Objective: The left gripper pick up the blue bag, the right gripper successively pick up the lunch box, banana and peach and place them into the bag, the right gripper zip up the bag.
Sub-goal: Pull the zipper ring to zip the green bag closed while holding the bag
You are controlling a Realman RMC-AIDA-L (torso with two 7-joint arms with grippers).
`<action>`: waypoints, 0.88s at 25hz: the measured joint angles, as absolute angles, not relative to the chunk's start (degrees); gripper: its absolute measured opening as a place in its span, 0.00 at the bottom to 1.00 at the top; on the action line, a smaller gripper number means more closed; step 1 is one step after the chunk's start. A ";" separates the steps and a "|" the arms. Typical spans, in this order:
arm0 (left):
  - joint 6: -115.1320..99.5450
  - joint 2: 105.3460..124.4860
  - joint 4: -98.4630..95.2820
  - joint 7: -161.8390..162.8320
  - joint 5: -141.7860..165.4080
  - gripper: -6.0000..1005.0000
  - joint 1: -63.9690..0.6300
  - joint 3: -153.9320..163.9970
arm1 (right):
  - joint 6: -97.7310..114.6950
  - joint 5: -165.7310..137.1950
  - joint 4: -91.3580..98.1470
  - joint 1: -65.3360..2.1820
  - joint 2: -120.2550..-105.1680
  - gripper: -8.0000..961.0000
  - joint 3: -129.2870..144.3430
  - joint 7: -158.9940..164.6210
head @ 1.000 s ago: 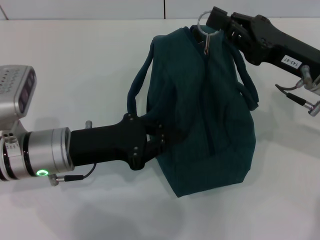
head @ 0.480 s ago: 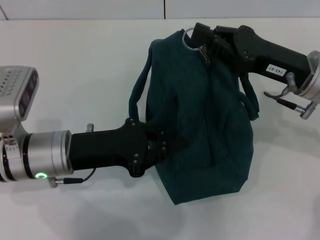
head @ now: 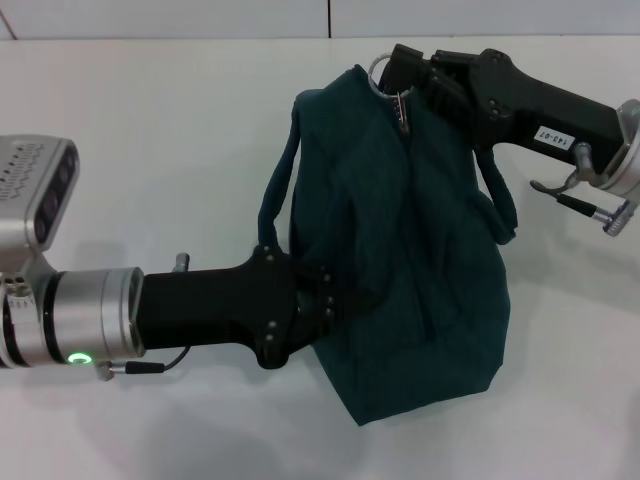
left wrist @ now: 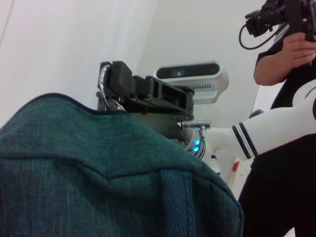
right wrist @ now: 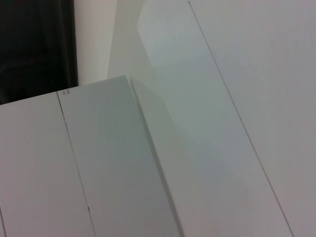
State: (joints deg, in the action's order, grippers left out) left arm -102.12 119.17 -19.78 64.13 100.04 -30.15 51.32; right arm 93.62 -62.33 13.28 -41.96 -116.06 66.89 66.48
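Head view: the blue bag (head: 410, 240) is propped on the white table (head: 150, 130), its side fabric clamped by the left gripper (head: 325, 295). The right gripper (head: 400, 75) is closed on the metal ring pull (head: 380, 68) at the far end. Being soft and saggy, the bag is best gripped at fabric folds or the ring.

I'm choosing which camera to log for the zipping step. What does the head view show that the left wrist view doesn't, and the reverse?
Only the head view shows the left gripper clamped on the side of the blue bag, the bag's whole shape with its loop handles, and the white table.

Only the left wrist view shows the robot's right wrist camera behind the bag and a person standing at the side.

Both show the right gripper at the bag's far end, on the metal ring pull, and the teal fabric.
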 joint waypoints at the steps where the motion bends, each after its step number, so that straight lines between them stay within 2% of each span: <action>1: -102.12 119.15 -19.78 64.13 100.06 0.13 -30.19 51.57 | 93.58 -62.33 13.28 -41.96 -116.06 0.02 66.87 66.48; 22: -105.86 118.73 -19.78 63.29 101.40 0.16 -30.51 55.17 | 92.04 -62.21 13.36 -41.23 -115.94 0.02 66.45 66.97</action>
State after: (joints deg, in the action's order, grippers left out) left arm -105.86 118.73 -19.78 63.29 101.40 -30.51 55.17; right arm 92.04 -62.21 13.36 -41.23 -115.94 66.45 66.97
